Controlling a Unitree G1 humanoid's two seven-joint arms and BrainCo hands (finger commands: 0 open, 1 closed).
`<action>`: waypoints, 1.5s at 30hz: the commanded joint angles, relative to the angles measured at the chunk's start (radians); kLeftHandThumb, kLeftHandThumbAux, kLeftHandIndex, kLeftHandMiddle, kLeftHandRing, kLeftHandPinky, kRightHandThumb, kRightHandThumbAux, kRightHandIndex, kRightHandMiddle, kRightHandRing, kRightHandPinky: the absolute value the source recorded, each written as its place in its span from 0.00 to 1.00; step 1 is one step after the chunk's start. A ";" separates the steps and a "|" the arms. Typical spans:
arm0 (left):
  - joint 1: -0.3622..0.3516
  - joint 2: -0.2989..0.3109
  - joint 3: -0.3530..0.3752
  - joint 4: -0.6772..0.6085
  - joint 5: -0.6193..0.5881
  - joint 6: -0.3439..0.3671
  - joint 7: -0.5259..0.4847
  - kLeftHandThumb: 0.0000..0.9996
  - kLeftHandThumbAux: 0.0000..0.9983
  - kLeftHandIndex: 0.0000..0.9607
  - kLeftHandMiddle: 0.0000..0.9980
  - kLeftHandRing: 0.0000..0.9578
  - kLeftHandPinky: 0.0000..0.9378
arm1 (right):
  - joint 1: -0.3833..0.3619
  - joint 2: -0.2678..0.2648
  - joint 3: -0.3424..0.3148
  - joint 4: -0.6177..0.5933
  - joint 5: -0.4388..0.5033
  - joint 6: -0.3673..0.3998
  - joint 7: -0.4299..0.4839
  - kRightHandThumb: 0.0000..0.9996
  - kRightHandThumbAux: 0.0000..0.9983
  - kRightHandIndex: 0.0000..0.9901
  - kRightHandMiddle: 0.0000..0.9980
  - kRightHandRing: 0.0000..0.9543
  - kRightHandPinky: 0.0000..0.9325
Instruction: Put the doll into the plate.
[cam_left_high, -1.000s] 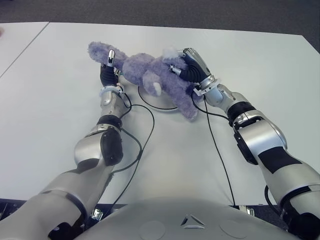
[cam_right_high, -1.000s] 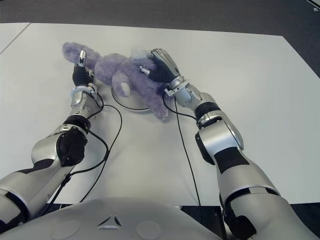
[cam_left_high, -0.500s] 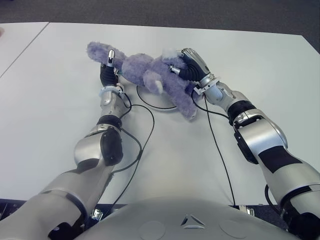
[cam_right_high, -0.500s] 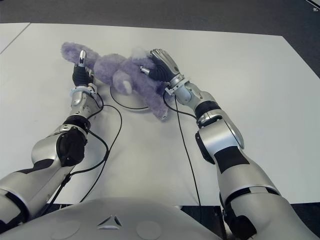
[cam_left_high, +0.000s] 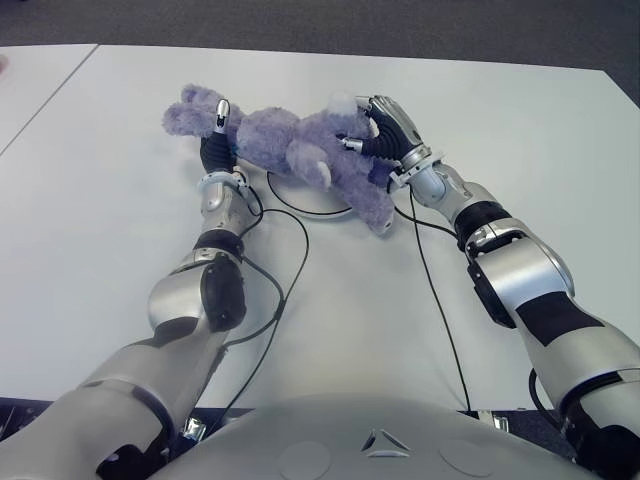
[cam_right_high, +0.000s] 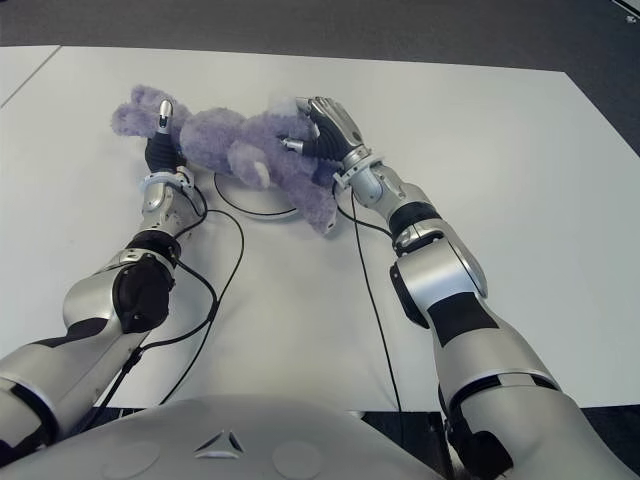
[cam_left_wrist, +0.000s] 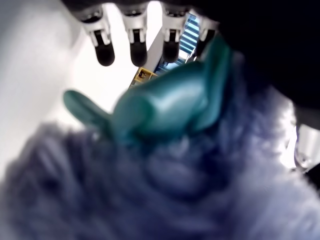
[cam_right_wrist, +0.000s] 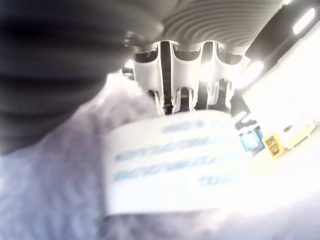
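Observation:
A purple plush doll (cam_left_high: 290, 150) hangs stretched out just above a white plate (cam_left_high: 312, 209) on the white table (cam_left_high: 520, 110). My right hand (cam_left_high: 385, 135) is half open against the doll's right end, fingers curled over the fur. The right wrist view shows those fingers (cam_right_wrist: 175, 65) against the fur and the doll's white label (cam_right_wrist: 175, 160). My left hand (cam_left_high: 215, 135) stands upright against the doll's left part, its fingers (cam_left_wrist: 105, 52) straight. Purple fur (cam_left_wrist: 150, 200) and a teal piece (cam_left_wrist: 165, 107) of the doll fill the space before its palm. Most of the plate is hidden under the doll.
Black cables (cam_left_high: 290, 270) run from both wrists across the table toward me. A second white table (cam_left_high: 30, 85) adjoins on the left, with a seam between. Dark floor (cam_left_high: 400, 25) lies beyond the far edge.
The doll has shifted to the left; its head end now reaches past my left hand. My right hand moved slightly left and farther with it. The left hand stayed nearly in place.

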 joint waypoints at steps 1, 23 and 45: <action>0.198 -0.060 0.023 0.131 -0.020 0.135 0.044 0.00 0.49 0.00 0.07 0.09 0.11 | 0.041 0.023 0.031 0.041 -0.043 0.094 0.023 0.07 0.60 0.00 0.04 0.07 0.08; 0.195 -0.055 0.016 0.132 -0.014 0.150 0.051 0.00 0.49 0.00 0.09 0.11 0.12 | 0.042 0.042 0.004 0.052 -0.001 0.236 0.028 0.03 0.39 0.00 0.00 0.00 0.00; 0.192 -0.056 0.021 0.132 -0.019 0.144 0.048 0.00 0.50 0.00 0.08 0.10 0.12 | 0.034 0.049 -0.025 0.065 0.018 0.282 0.046 0.04 0.37 0.00 0.00 0.00 0.00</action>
